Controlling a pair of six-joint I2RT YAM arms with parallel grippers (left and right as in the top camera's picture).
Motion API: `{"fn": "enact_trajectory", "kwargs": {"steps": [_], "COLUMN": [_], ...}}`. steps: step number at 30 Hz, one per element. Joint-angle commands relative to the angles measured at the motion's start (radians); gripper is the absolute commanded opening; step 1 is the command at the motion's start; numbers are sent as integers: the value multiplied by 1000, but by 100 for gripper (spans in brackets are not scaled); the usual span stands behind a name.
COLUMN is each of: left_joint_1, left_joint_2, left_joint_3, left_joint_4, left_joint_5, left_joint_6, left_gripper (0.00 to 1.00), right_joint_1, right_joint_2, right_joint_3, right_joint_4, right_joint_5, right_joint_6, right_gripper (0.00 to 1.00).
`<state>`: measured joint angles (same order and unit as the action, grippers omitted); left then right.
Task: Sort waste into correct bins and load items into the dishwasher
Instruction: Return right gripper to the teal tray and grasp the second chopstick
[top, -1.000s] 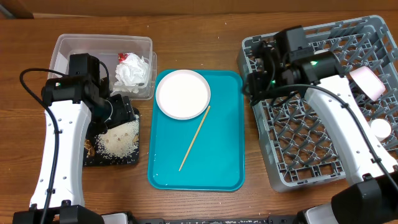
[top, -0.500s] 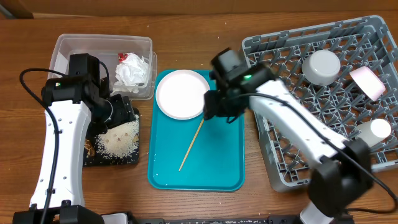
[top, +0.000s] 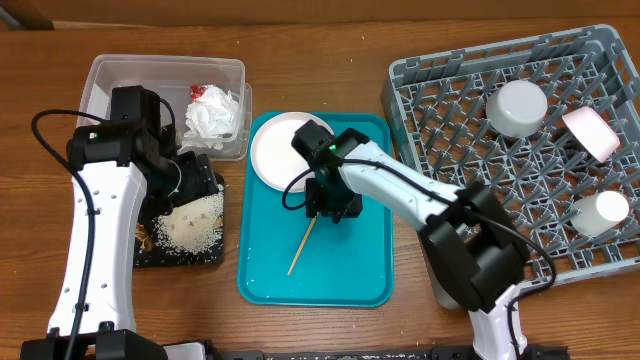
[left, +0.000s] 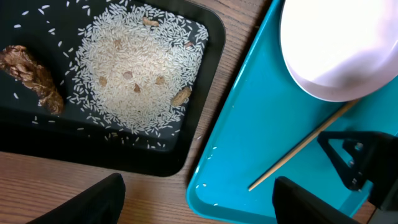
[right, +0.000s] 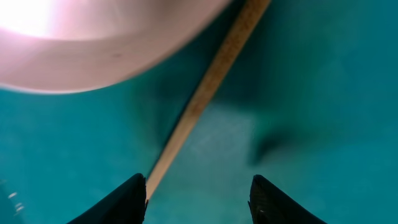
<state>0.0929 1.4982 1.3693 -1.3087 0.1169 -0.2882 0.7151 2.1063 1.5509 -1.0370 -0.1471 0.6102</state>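
The chopstick (top: 300, 252) and plate (top: 275, 150), not yet loaded, lie on the teal tray (top: 350, 260) in the middle of the worktop (top: 330, 40), the right gripper (right: 199, 190) apart just above the stick, the left gripper (left: 199, 193) apart and empty, while bowl (top: 518, 108) and cups (top: 600, 212) sit in the right-hand rack (top: 450, 100), rice (top: 190, 225) on the black tray and paper (top: 212, 115) binned.
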Motion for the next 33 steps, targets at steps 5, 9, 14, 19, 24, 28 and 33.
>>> {"fn": "enact_trajectory", "kwargs": {"steps": [5,9,14,19,24,28,33], "left_joint_1": [-2,-2,-2,-2,-2,-2,-2], "left_joint_2": [0,0,0,0,0,0,0], "left_joint_3": [1,1,1,1,1,1,1], "left_joint_4": [5,5,5,5,5,5,4], "left_joint_5": [3,3,3,3,3,3,3], "left_joint_6": [5,4,4,5,5,5,5], "left_gripper": [78,78,78,78,78,78,78], "right_joint_1": [5,5,5,5,5,5,5], "right_joint_2": [49,49,49,49,49,49,49], "right_joint_3": [4,4,4,4,-14,-56,-100], "right_joint_4": [4,4,32,41,29,14,-13], "right_joint_5": [35,42,0,7,84,102,113], "right_joint_6": [24,61,106,154,176,176,175], "right_gripper": [56,56,55,55,51,50,50]}}
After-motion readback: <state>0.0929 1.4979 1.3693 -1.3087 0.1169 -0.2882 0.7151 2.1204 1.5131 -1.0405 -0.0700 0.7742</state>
